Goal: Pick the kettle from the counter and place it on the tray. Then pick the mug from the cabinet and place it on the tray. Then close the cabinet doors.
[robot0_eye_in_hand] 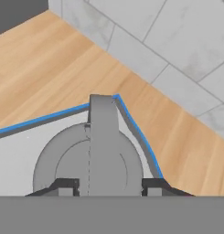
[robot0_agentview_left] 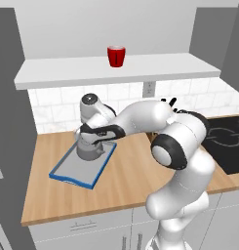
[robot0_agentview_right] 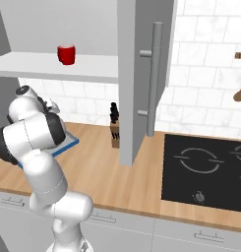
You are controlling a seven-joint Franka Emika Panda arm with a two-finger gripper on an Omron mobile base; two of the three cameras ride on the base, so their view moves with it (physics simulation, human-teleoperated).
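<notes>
My gripper [robot0_eye_in_hand: 105, 186] is directly above the kettle [robot0_eye_in_hand: 88, 160], fingers [robot0_eye_in_hand: 65, 186] spread either side of its arched handle, which runs up the middle between them. Can't tell if the pads touch the handle; they look apart from it.

Kettle [robot0_agentview_left: 89, 149] sits upright on the tray [robot0_agentview_left: 72, 173], toward the tray's far end. Hand view shows the tray's blue rim [robot0_eye_in_hand: 136, 130] just beyond the kettle body, with grey base around it.

Tray lies on the counter [robot0_agentview_left: 126, 180], left part of the worktop, angled with one corner toward the near edge. In the right base view just a strip of the tray [robot0_agentview_right: 68, 143] shows past my arm.

Mug [robot0_agentview_left: 116, 56] stands upright on the cabinet [robot0_agentview_left: 116, 71] shelf, above and behind the tray, a little to its right. Same mug [robot0_agentview_right: 66, 54] in the right base view, around the middle of the shelf's depth.

Cabinet doors [robot0_agentview_right: 141, 74] are open: one panel stands edge-on, sticking out toward the near side, bar handle [robot0_agentview_right: 154, 78] vertical on it.

Knife block [robot0_agentview_right: 114, 129] on the counter by the wall, just left of that open door. Hob [robot0_agentview_right: 208, 167] set in the counter on the right. Tiled wall [robot0_eye_in_hand: 177, 50] behind the tray.
</notes>
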